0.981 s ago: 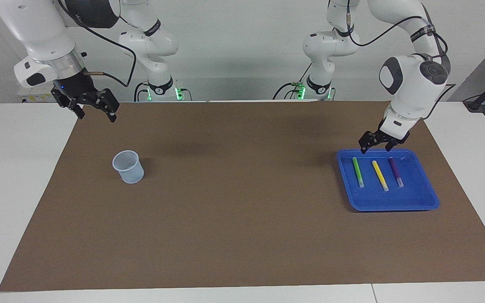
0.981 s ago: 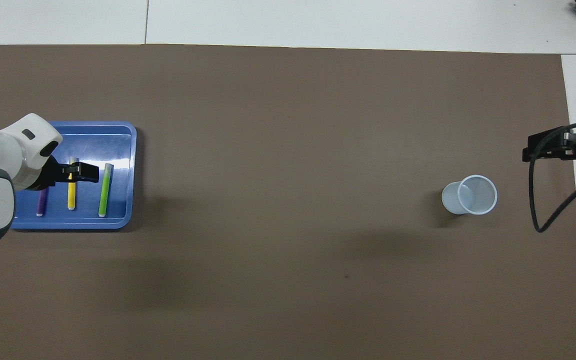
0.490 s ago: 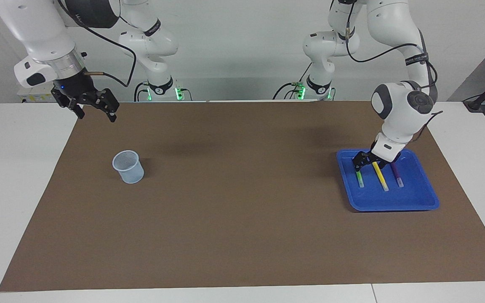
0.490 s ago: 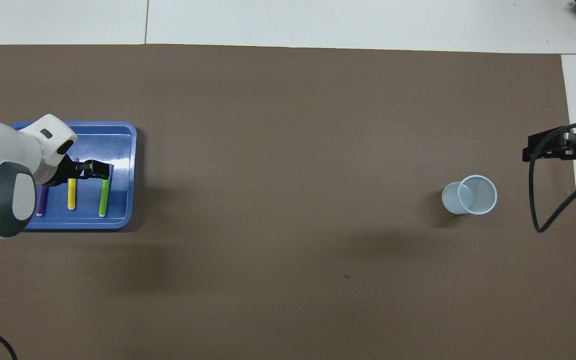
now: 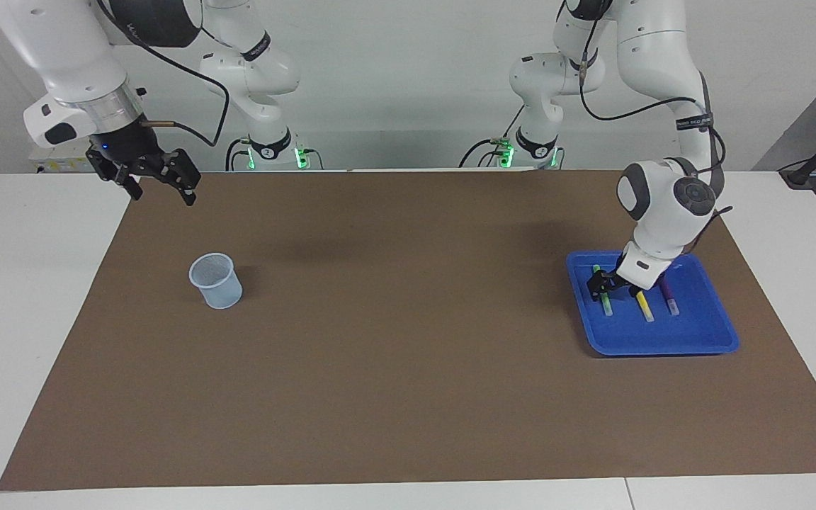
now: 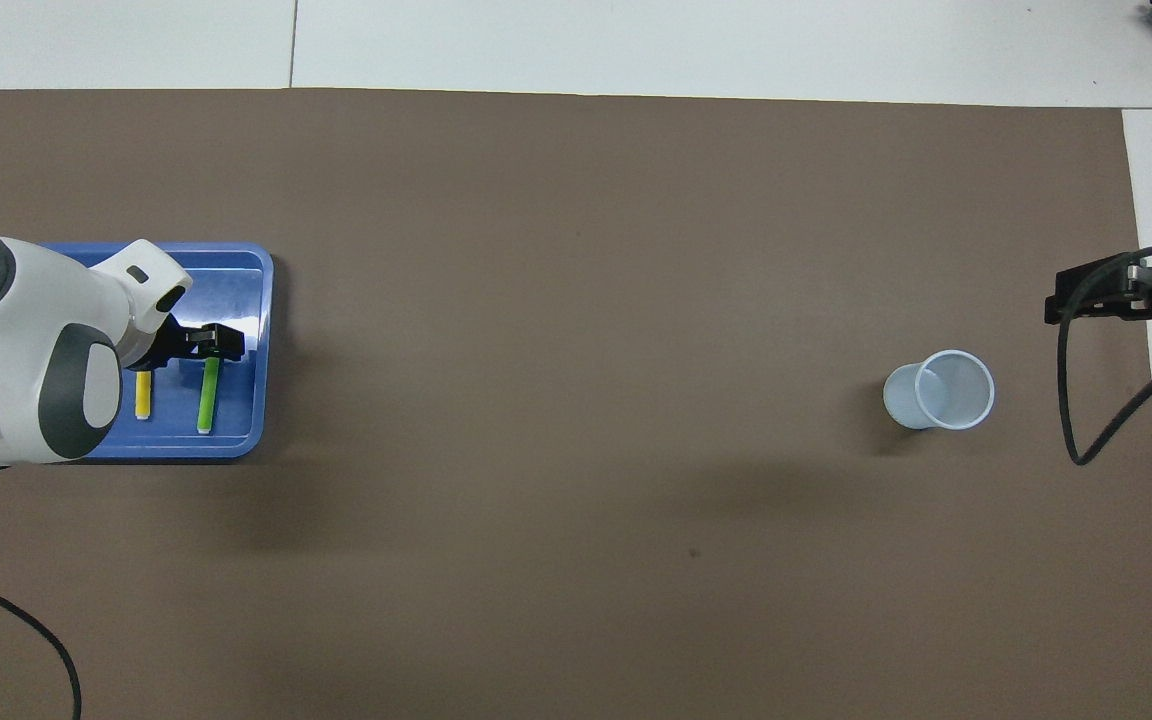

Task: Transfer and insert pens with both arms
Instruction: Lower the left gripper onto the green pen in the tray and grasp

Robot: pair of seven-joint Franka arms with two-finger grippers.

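Note:
Three pens lie side by side in the blue tray at the left arm's end of the table. My left gripper is down in the tray, open, one finger on each side of the green pen. The yellow pen and the purple pen lie beside it, untouched. From overhead I see the left gripper over the farther end of the green pen, with the yellow pen next to it; the arm hides the purple one. My right gripper waits open in the air.
A pale translucent cup stands upright on the brown mat toward the right arm's end, also seen overhead as the cup. The right gripper hangs by the mat's edge. Two small arm bases with green lights stand at the robots' end.
The left gripper came down from above the pens into the tray and now straddles the green pen. The right arm has not moved.

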